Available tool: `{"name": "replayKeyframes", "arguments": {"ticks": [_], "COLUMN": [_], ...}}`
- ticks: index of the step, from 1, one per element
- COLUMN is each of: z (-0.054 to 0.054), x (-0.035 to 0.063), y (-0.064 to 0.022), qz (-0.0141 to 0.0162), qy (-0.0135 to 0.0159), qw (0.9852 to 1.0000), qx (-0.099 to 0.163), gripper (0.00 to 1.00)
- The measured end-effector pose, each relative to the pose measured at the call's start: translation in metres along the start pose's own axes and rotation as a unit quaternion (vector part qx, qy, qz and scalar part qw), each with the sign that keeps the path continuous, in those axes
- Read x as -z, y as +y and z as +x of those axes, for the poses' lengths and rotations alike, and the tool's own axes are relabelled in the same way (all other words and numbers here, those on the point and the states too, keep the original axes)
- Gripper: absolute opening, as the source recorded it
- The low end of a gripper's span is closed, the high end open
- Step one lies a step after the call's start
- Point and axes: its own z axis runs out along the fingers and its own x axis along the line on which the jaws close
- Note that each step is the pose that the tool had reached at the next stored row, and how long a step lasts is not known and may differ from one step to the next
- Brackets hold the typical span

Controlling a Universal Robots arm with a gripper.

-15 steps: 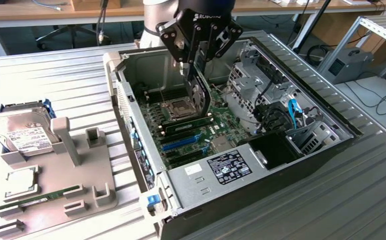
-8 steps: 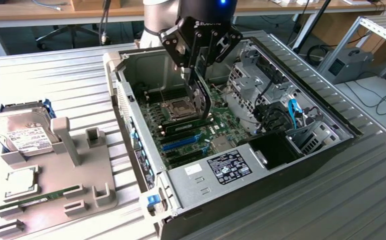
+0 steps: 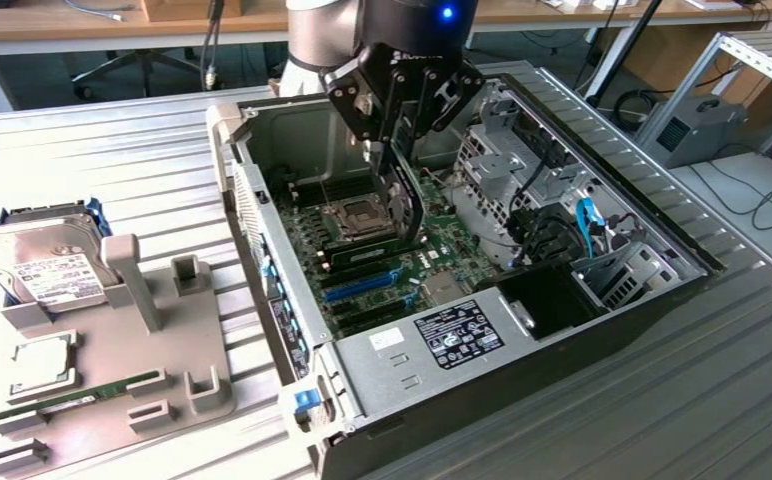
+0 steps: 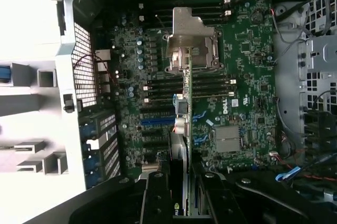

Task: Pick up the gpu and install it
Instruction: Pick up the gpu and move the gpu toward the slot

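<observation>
Black metal gripper point(image 3: 402, 150) clamps thin green-and-black gpu card point(image 3: 410, 215) edge-on over green motherboard point(image 3: 460, 265); we judge pickup done, slot seating left.

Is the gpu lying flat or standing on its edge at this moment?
On its edge. The gripper holds the gpu upright above the motherboard; from the wrist it looks like a thin strip.

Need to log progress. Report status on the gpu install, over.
Pincer shut on the gpu. Card hangs on edge over the motherboard, inside the open case. Blue cable lies apart, by the drive cage.
</observation>
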Motion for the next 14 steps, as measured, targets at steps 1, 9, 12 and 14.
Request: {"name": "replayKeyframes", "arguments": {"ticks": [1, 9, 12, 14], "z": [-0.001, -0.005, -0.007, -0.007], "x": [-0.0022, -0.0130, -0.0162, -0.0185], "y": [0.0000, 0.0003, 0.0004, 0.0004], "qz": [0.0000, 0.0000, 0.0000, 0.0000], "qy": [0.0000, 0.0000, 0.0000, 0.0000], "qw": [1.0000, 1.0000, 1.0000, 1.0000], "qx": [0.000, 0.000, 0.000, 0.000], "gripper": [0.26, 0.26, 0.26, 0.26]}}
